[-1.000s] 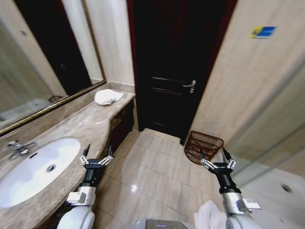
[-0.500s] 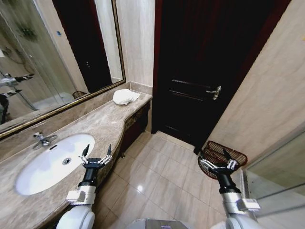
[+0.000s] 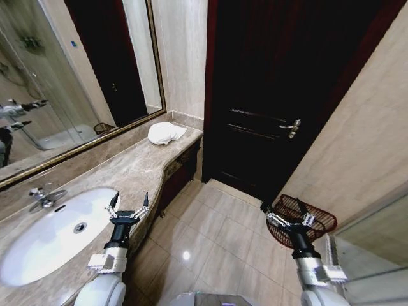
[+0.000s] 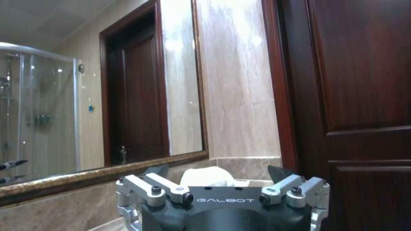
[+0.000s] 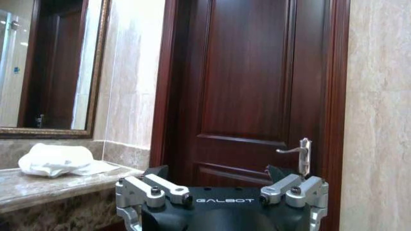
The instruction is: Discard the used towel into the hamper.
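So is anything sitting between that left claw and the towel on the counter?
Nothing visible. The left gripper hangs open above the counter edge, and bare marble runs from there to the white towel at the far end.

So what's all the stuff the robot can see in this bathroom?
towel: one, white, crumpled at the far end of the counter, near the door.
hamper: one, reddish-brown wire, on the floor by the right wall, partly behind the right hand.
counter: one, beige marble, along the left wall.
sink: one, white, set in the counter.
tap: one, silver, behind the sink.
mirror: one, gold-framed, above the counter.
door: one, dark wood, straight ahead, shut.
door handle: one, silver.
left hand: one, open, over the counter's edge.
right hand: one, open, above the floor.
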### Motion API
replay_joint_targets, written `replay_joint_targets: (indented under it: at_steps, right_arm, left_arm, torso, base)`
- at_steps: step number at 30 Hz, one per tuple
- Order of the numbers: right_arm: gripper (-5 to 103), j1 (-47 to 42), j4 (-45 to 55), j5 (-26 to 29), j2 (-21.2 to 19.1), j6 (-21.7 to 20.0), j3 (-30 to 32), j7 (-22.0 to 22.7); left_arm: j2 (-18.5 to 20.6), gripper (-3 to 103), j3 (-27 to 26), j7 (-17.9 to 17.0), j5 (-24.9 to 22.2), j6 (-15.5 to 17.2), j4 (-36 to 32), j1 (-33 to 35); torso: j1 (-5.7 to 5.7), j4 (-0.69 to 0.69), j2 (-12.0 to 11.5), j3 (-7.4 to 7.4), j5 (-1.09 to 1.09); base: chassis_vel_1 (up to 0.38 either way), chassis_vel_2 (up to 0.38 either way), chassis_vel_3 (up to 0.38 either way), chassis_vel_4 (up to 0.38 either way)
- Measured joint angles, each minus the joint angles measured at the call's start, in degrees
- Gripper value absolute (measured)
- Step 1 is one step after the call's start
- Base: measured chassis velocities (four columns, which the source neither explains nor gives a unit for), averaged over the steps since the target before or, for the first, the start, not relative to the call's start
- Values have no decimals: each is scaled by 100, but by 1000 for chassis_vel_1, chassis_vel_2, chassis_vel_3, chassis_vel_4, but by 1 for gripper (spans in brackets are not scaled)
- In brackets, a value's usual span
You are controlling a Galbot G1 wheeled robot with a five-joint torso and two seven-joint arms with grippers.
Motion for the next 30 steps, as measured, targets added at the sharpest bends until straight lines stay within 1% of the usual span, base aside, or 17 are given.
replay_joint_targets:
  at_steps: [8, 20, 30]
  right_arm:
    - [100, 25, -9, 1, 0, 3, -23, -10]
    - [100, 48, -69, -4, 0, 13, -23, -9]
    - [100, 63, -124, -15, 0, 15, -32, -5]
  left_arm:
    - [16, 100, -17, 2, 19, 6, -6, -8]
    - [18, 100, -5, -3, 23, 19, 34, 0]
    - [29, 100, -1, 12, 42, 3, 91, -9]
  torso:
    - [0, 1, 0, 0, 0]
    - [1, 0, 0, 0, 0]
    - [0, 0, 0, 0, 0]
  base:
    - [-120, 114, 134, -112]
    - [-168, 169, 167, -172]
    - [-121, 186, 196, -122]
